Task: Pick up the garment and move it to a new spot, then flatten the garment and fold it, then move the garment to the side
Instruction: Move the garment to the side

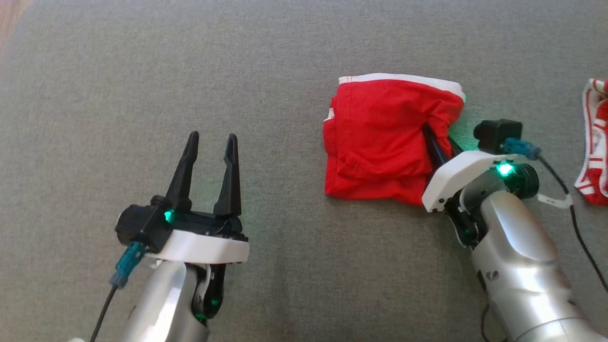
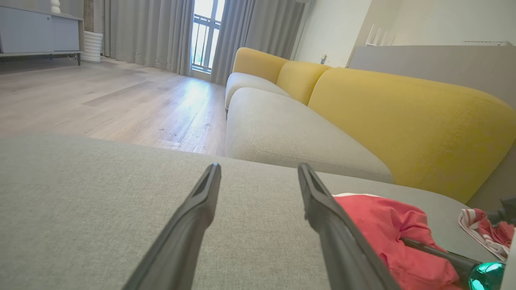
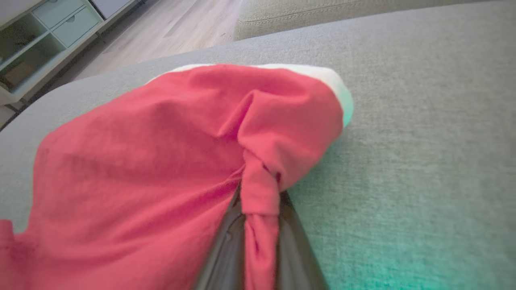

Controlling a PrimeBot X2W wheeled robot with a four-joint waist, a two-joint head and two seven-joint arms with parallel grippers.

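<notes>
Your right claw (image 3: 261, 197) pinches a bunched fold on the right edge of the garment (image 1: 380, 137), centre-right on the sofa (image 1: 285, 71), left claw (image 1: 211, 142) spread at lower left, and that soft, light cloth will likely droop, so take the white hem (image 1: 403, 78) too.

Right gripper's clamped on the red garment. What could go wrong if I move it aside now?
The right gripper pinches only a bunched ridge of the red garment, so its folded layers may spill open when dragged. The striped garment lies nearby on that side and could get swept along.
</notes>
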